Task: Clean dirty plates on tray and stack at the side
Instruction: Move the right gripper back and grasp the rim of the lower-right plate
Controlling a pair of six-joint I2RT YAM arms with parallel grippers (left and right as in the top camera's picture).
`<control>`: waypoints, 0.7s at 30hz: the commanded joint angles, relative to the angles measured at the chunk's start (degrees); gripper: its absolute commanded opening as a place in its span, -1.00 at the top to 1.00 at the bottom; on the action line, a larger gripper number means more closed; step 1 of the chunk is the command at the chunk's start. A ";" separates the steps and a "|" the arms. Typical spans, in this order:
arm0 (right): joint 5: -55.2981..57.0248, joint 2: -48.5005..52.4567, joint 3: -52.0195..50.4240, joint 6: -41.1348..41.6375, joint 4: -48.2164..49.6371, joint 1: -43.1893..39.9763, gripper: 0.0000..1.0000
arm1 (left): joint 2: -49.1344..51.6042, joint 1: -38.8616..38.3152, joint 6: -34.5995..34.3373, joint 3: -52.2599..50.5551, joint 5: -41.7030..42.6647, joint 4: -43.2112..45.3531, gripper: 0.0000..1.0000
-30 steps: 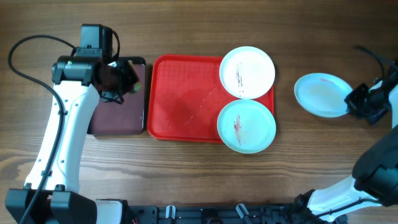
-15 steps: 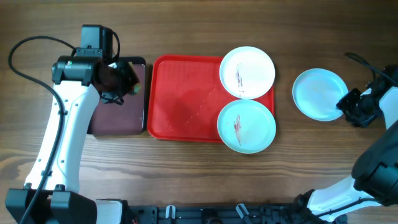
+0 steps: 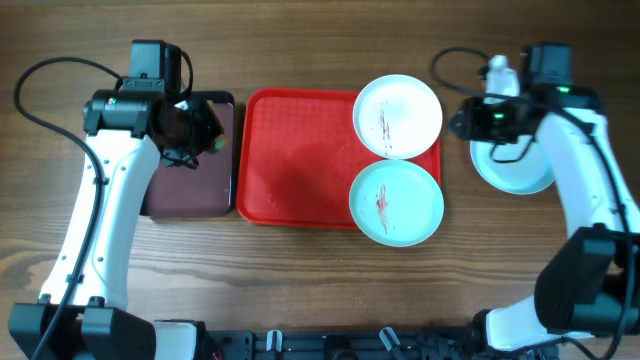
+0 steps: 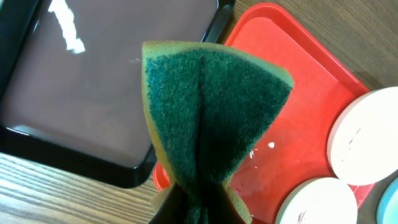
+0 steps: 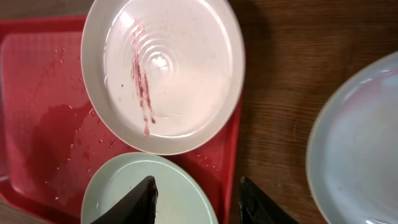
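Over the maroon tray [image 3: 200,190] at the tabletop's left edge, the left gripper [image 3: 192,132] is clamped on a folded green sponge [image 4: 211,124]. On the red tray [image 3: 290,160], a smeared white plate [image 3: 397,116] overhangs the far right corner and a smeared pale blue plate [image 3: 396,202] the near right corner. Further right, the right gripper [image 5: 199,199] hangs with fingers apart and empty, beside a third pale blue plate [image 3: 505,170] on the tabletop.

The right arm [image 3: 575,150] is covering part of the pale blue plate [image 3: 497,168]; the sponge [image 4: 208,118] is hiding the left gripper [image 4: 194,208]; the maroon tray [image 4: 93,93] is running off-frame.
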 commanded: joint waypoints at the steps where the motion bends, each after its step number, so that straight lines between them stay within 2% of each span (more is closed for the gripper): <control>1: 6.91 3.45 -1.20 2.62 1.09 3.54 0.18 | 0.37 0.15 1.33 -0.15 -0.94 0.20 0.92; 4: 7.02 4.24 -3.21 2.56 2.25 4.04 0.34 | 0.37 0.15 1.31 -0.15 -0.92 0.22 0.92; 10: 8.92 4.24 -9.27 1.66 5.90 4.07 0.33 | 0.37 0.15 1.31 -0.15 -0.92 0.42 0.92; 15: 8.90 4.39 -15.04 -0.37 12.70 4.09 0.35 | 0.37 0.15 1.29 -0.15 -0.90 0.55 0.92; 21: 8.66 4.66 -19.23 -0.39 18.49 4.09 0.56 | 0.37 0.15 1.29 -0.15 -0.90 0.57 0.92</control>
